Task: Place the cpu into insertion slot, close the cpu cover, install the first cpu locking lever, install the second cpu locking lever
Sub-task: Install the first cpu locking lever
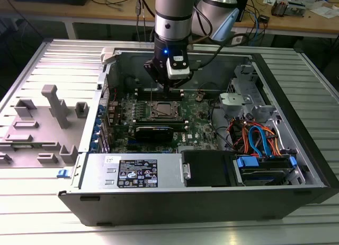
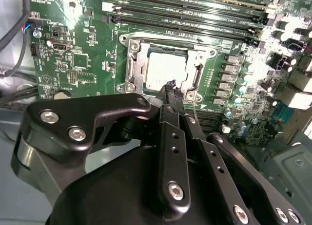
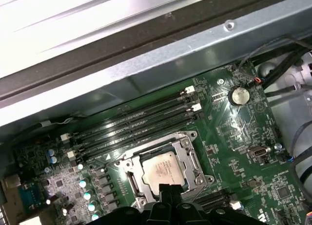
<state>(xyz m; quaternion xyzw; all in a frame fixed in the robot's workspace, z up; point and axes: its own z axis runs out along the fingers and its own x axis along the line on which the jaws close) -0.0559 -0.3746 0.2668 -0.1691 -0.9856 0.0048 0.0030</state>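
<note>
The cpu [image 2: 163, 71] lies flat in the insertion slot [image 2: 125, 39] on the green motherboard, its dull silver top facing up. The cpu cover [image 2: 134, 64] is down around it as a silvery frame with the chip showing through its window. In the first wrist view the cpu [image 3: 158, 169] sits inside the same frame [image 3: 187, 159]. My gripper [image 2: 171, 85] hangs just above one edge of the socket, shut, with nothing visible between its fingers. The exterior view shows the gripper [image 1: 168, 88] above the far side of the socket [image 1: 161, 111].
Long black memory slots [image 3: 131, 122] run along the socket toward the case wall [image 3: 170, 59]. A black card [image 1: 153, 132] lies in front of the socket. A power supply [image 1: 135, 173], bundled cables [image 1: 257, 139] and a coin battery [image 3: 239, 95] are nearby. Grey fixtures [image 1: 53, 107] stand outside the case.
</note>
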